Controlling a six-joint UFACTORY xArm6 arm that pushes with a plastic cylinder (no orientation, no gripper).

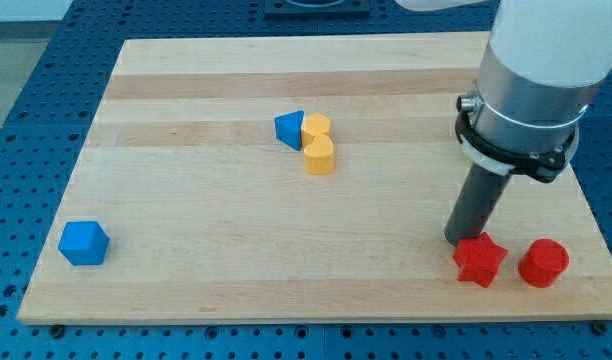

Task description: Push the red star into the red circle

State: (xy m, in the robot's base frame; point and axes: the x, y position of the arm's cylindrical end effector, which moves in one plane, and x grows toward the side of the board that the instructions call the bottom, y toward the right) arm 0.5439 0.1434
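Observation:
The red star [479, 260] lies near the board's bottom right corner. The red circle [543, 263] stands just to its right, a small gap between them. My tip [460, 240] rests on the board at the star's upper left edge, touching or almost touching it. The dark rod rises from there into the arm's white and grey body at the view's top right.
A blue triangle [290, 129] and two yellow blocks [318, 146] sit clustered at the board's upper middle. A blue block [84, 243] lies at the bottom left. The board's right edge [592, 215] and bottom edge are close to the red blocks.

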